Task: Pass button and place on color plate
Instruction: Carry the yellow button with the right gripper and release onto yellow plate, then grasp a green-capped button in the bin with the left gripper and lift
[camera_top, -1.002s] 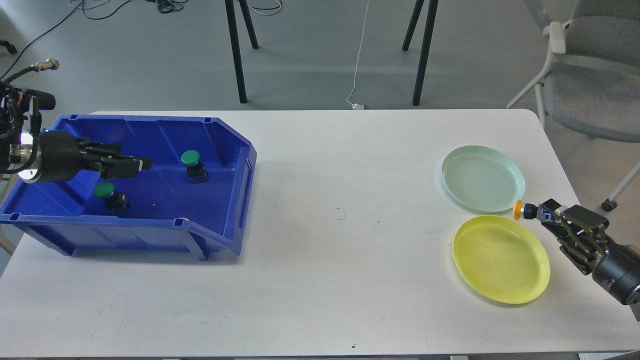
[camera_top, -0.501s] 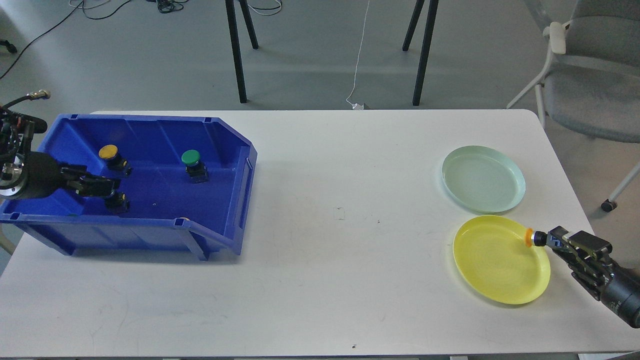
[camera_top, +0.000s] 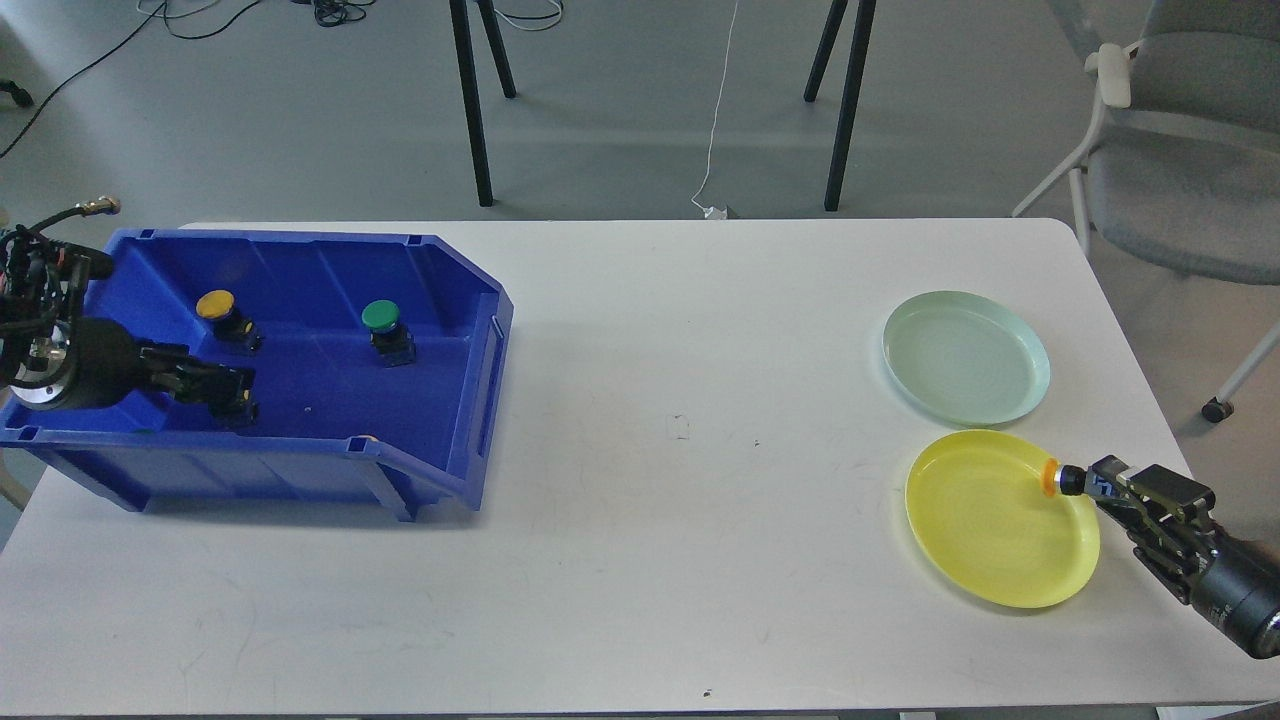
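My right gripper (camera_top: 1088, 483) is shut on an orange-capped button (camera_top: 1050, 478) and holds it sideways over the right rim of the yellow plate (camera_top: 985, 530). A pale green plate (camera_top: 960, 355) lies just behind it. My left gripper (camera_top: 225, 385) reaches into the blue bin (camera_top: 440, 470), low at its front left, over a button of which only the dark base (camera_top: 240, 408) shows. Its fingers are dark and cannot be told apart. A yellow button (camera_top: 215, 304) and a green button (camera_top: 380, 316) stand further back in the bin.
The white table (camera_top: 680, 560) carries the bin at the left and the two plates at the right. A grey chair (camera_top: 1190, 200) stands off the table's far right corner. Black stand legs (camera_top: 470, 100) are on the floor behind.
My right gripper has come down and back with the button, from between the plates to the yellow plate's right rim. My left gripper has drawn back and lower in the bin, uncovering the yellow button and covering a green cap.
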